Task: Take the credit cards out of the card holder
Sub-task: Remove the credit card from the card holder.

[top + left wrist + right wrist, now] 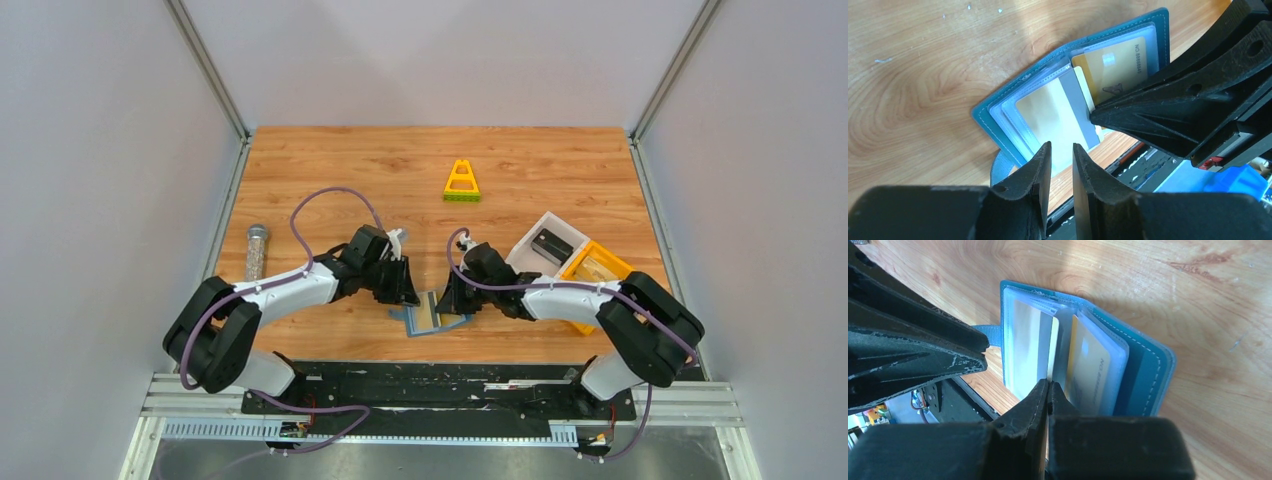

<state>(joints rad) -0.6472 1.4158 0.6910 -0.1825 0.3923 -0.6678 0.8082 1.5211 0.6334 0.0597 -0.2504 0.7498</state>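
Observation:
The slate-blue card holder [437, 318] lies open near the table's front edge, its clear sleeves fanned out [985, 117] [1148, 370]. A silver-grey credit card [1048, 115] [1025, 345] shows in one sleeve and a gold one [1113, 65] [1088, 365] in another. Between them the edge of a pale credit card [1082, 87] [1053, 347] sticks out. My right gripper [450, 295] [1048, 384] is shut on that pale edge. My left gripper [400, 290] [1062, 146] hovers at the holder's left panel, its jaws a little apart with nothing between them.
A yellow triangular piece [461, 182] lies farther back. A white bin [545, 245] holding a dark object and a yellow bin [595, 265] stand at the right. A clear tube [256, 250] lies at the left. The black front rail [440, 385] runs just in front of the holder.

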